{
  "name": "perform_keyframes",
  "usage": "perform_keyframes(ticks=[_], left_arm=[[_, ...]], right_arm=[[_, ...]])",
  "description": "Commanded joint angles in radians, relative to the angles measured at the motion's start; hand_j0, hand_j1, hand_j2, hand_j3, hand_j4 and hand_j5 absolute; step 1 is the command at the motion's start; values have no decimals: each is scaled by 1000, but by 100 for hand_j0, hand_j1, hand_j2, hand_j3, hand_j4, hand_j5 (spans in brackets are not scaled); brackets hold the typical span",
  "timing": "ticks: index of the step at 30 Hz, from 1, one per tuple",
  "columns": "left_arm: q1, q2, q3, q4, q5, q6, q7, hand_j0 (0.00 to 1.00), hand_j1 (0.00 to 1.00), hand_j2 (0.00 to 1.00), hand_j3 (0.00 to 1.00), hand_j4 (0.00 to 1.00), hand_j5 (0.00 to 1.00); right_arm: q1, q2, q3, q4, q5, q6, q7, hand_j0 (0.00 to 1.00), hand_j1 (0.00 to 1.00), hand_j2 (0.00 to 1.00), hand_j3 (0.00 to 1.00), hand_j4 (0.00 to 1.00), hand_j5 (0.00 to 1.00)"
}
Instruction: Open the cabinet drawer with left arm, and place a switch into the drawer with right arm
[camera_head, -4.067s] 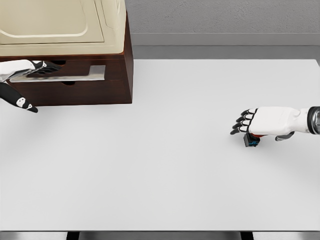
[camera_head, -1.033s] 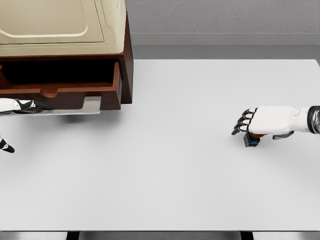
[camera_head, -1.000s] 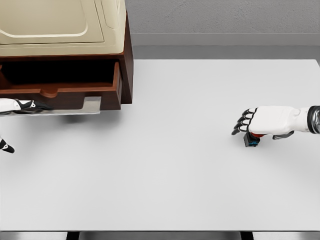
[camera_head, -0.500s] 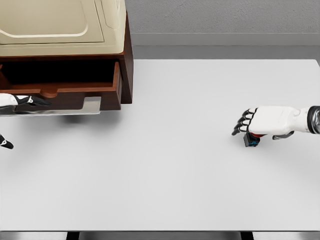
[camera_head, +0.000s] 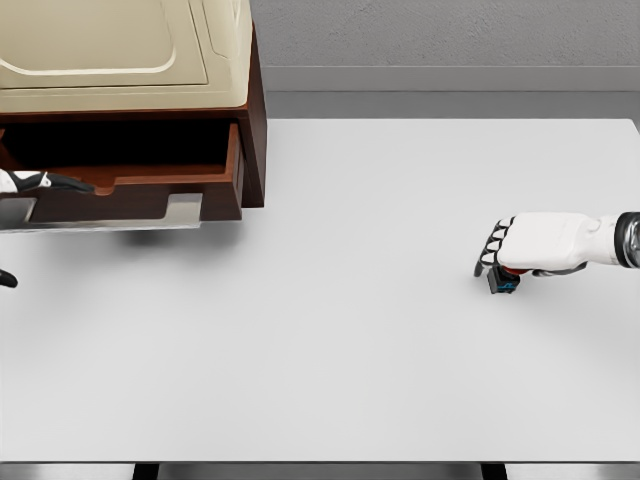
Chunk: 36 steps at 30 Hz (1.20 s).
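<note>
Switch (camera_head: 503, 283): small dark block with a blue mark on its near face and a bit of red at the top, sitting on the white table (camera_head: 360, 330) at the right side, well apart from the cabinet. Right hand (camera_head: 535, 246) is directly over it, palm down, arm coming in from the right edge. Black fingers (camera_head: 489, 252) are curled downward over the far-left side of the switch; thumb hooks under on the near side. The switch shows just below the palm. Cannot tell for certain whether the digits actually clamp it or only cage it; it appears to rest on the table surface.

Cabinet (camera_head: 255, 120): dark brown wood body with a cream top, at the table's far left corner. Drawer (camera_head: 170, 195) is pulled out toward the viewer. Interior visible as a dark cavity; nothing can be made out inside it. A pale metallic handle strip (camera_head: 185, 212) runs along the lower front.

Left hand (camera_head: 30, 182): mostly cut off at the left edge. Dark fingertips lie on the drawer's front rim. Whether they grip it cannot be told. A dark tip shows lower down at the same edge.
</note>
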<state>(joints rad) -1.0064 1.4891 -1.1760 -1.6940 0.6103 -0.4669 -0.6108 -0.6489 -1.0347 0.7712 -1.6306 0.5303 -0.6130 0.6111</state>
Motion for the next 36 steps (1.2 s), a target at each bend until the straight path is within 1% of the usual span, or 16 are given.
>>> perform_keyframes(ticks=[1,4,6,8,9,12,14,15,18,20,21,23,27,31,35,36], left_arm=[[0,11,10,-12,32,-22,0,100,100,100,100,100,100],[0,53,6,-53,43,-81,0,100,100,100,100,100,100],[2,60,3,-69,43,-99,0,100,100,100,100,100,100],[6,76,-2,-70,43,-140,0,100,100,100,100,100,100],[9,85,-10,-69,43,-144,0,100,100,100,100,100,100],[12,97,-54,-70,43,-144,0,100,100,100,100,100,100],[14,102,-76,-69,40,-144,0,100,100,100,100,100,100],[14,103,-90,-69,37,-144,0,100,100,100,100,100,100],[25,102,-114,-69,31,-144,0,100,100,100,100,100,100],[26,94,-132,-69,20,-144,0,100,100,100,100,100,100],[34,89,-136,-70,16,-144,0,100,100,100,100,100,100],[46,46,-143,-70,-6,-144,0,100,100,100,100,100,100],[52,-1,-146,-70,-15,-144,0,100,100,100,100,100,100],[54,-9,-148,-70,-50,-144,0,100,100,100,100,100,100],[57,-10,-148,-70,-55,-144,0,100,100,100,100,100,100],[57,-10,-149,-70,-56,-144,0,100,100,100,100,100,100]], right_arm=[[0,-2,0,0,-4,2,0,73,73,73,73,73,73],[0,-2,0,0,-3,2,0,73,73,73,73,73,73],[0,-2,0,0,-3,2,0,73,73,73,73,73,73],[0,-2,0,-2,-3,2,0,69,69,69,69,69,69],[0,-1,0,0,-3,2,0,65,65,65,65,65,65],[0,-2,0,0,-3,2,0,56,56,56,56,56,56],[0,-2,0,0,-3,2,0,55,55,55,55,55,55],[0,-1,0,0,-3,2,0,53,53,53,53,53,53],[0,-1,0,0,-4,2,0,53,53,53,53,53,53],[0,-1,0,0,-4,2,0,51,51,51,51,51,51],[0,-1,0,0,-6,2,0,48,48,48,48,48,48],[0,-1,-1,0,-9,2,0,42,42,42,42,42,42],[-2,1,-4,2,-12,2,0,37,37,37,37,37,37],[-3,1,-18,5,-13,2,0,37,37,37,37,37,37],[-6,2,-29,15,-42,2,0,37,37,37,37,37,37],[-8,4,-32,18,-70,2,0,37,37,37,37,37,37]])
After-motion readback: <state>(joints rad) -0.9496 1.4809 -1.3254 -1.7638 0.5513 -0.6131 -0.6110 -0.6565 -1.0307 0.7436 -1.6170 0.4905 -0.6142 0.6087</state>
